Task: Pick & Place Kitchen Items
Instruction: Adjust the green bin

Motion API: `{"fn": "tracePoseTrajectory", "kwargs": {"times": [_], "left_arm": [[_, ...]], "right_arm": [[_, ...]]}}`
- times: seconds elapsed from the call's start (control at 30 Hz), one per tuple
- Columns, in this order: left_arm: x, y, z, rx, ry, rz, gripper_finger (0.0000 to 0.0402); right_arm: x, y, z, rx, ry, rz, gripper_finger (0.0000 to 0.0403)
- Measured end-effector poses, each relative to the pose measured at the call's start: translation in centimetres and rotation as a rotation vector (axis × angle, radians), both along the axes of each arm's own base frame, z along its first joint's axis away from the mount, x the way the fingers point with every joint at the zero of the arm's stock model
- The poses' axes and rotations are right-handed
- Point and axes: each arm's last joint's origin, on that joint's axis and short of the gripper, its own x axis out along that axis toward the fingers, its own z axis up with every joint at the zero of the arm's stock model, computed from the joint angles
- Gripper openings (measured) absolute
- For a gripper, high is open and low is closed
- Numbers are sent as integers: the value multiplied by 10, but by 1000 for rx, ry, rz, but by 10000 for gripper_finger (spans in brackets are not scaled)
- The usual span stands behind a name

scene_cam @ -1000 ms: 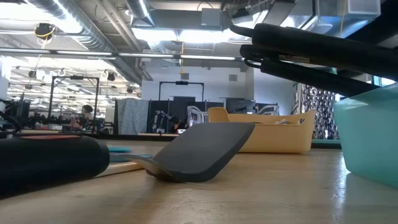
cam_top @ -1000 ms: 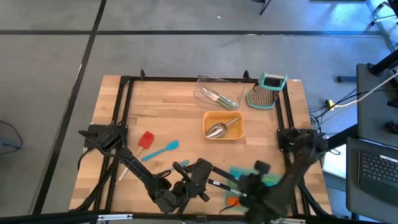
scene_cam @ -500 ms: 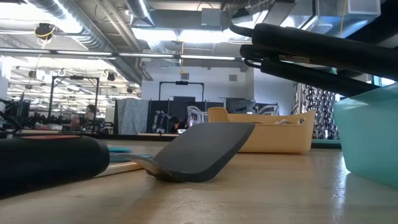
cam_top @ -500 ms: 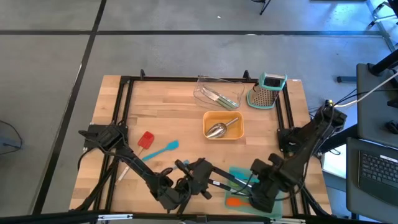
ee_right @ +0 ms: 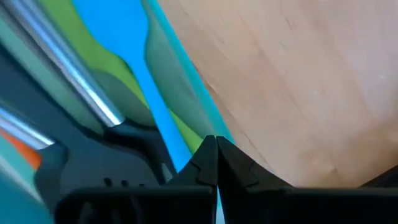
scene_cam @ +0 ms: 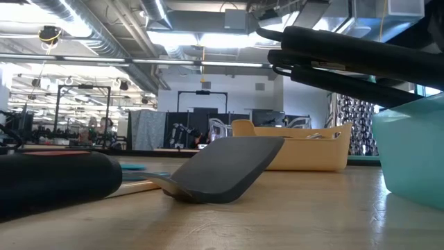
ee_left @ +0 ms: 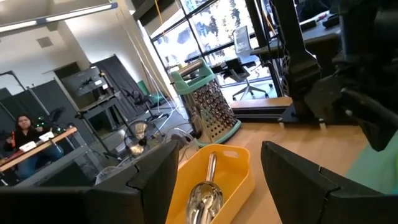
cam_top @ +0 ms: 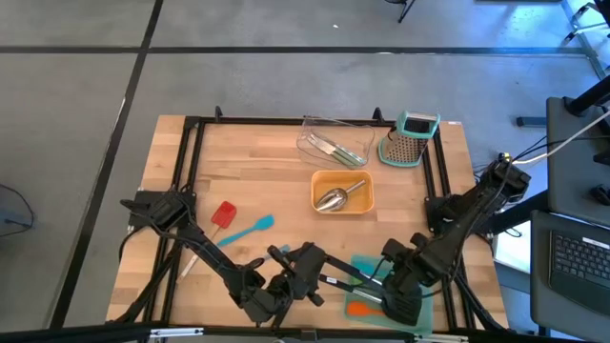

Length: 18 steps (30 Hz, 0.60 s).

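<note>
A black spatula [scene_cam: 225, 169] lies on the wooden table [cam_top: 267, 186] near its front edge, its broad, curved blade resting on the wood and its handle running toward the left gripper [cam_top: 303, 270]. That gripper is raised over the front middle of the table with its fingers spread apart, holding nothing.

Just to the right, a teal tray [cam_top: 367, 264] at the front right holds several tools: an orange silicone tool [cam_top: 358, 308], a green one and steel handles, all crowded together. The right gripper [cam_top: 401, 303] hangs over this tray with its fingertips pressed together, gripping nothing.

Farther back, a steel scoop [cam_top: 332, 199] lies in an orange tray [cam_top: 362, 205] at the centre of the table. Behind it, a clear tray [cam_top: 310, 145] holds green-handled utensils [cam_top: 335, 149], and a steel box grater with a teal top [cam_top: 410, 139] stands at the back right corner.

On the left half, a red spatula [cam_top: 223, 214] and a teal spatula [cam_top: 250, 229] lie side by side, apart from everything else. Bare wood surrounds them, and the back left of the table is open. A black frame [cam_top: 191, 143] runs along the table's back and sides.
</note>
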Motion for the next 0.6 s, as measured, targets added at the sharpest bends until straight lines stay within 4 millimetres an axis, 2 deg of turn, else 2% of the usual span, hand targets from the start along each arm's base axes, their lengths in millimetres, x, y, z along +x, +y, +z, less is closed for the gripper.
{"fn": "tracePoseTrajectory", "kwargs": {"times": [0.27,0.47,0.6], "left_arm": [[0,1,0,-5,-6,0,223],[1,0,0,-5,-7,-3,223],[0,0,0,-5,-6,-4,223]], "right_arm": [[9,-15,-6,-89,-44,21,0],[21,-22,-6,-80,-78,56,0],[26,-21,3,-107,-113,73,0]]}}
